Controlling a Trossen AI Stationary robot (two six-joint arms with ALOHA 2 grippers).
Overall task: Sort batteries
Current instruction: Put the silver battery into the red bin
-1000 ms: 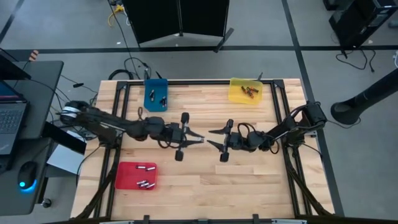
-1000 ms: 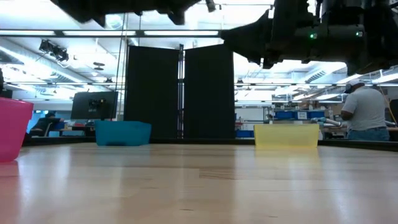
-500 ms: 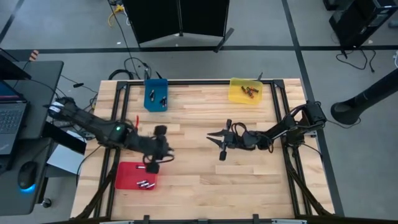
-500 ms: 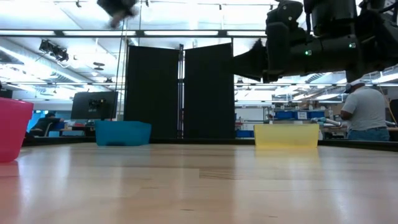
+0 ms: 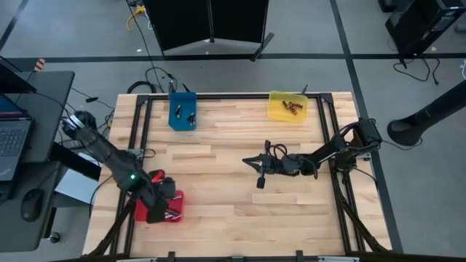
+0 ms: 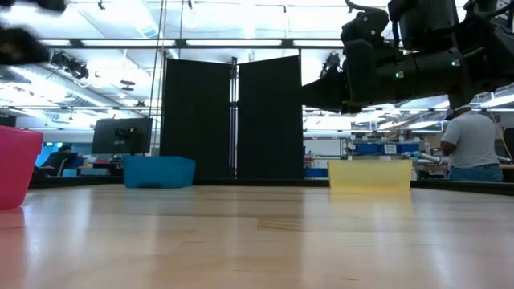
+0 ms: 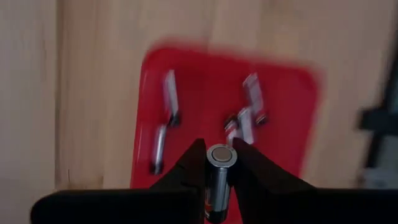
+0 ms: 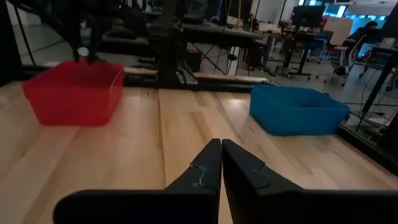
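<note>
High view: left gripper (image 5: 162, 209) over shallow red plastic tray (image 5: 175, 213), lower left of light wooden table (image 5: 233, 218); right gripper (image 5: 250, 161) mid-frame, clenched, empty.

Low view: blue tray (image 6: 158, 171) left of centre, yellow tray (image 6: 370, 174) right.

Left wrist view: fingers (image 7: 193, 167) grasping silvery-capped cylindrical battery (image 7: 221, 163); more small batteries (image 7: 247, 118) lie in red tray below.

Right wrist view: fingers (image 8: 205, 168) pressed together.

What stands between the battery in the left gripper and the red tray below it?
Nothing visible: the left gripper holds the battery directly over the red tray, whose floor holds only a few loose batteries.
</note>
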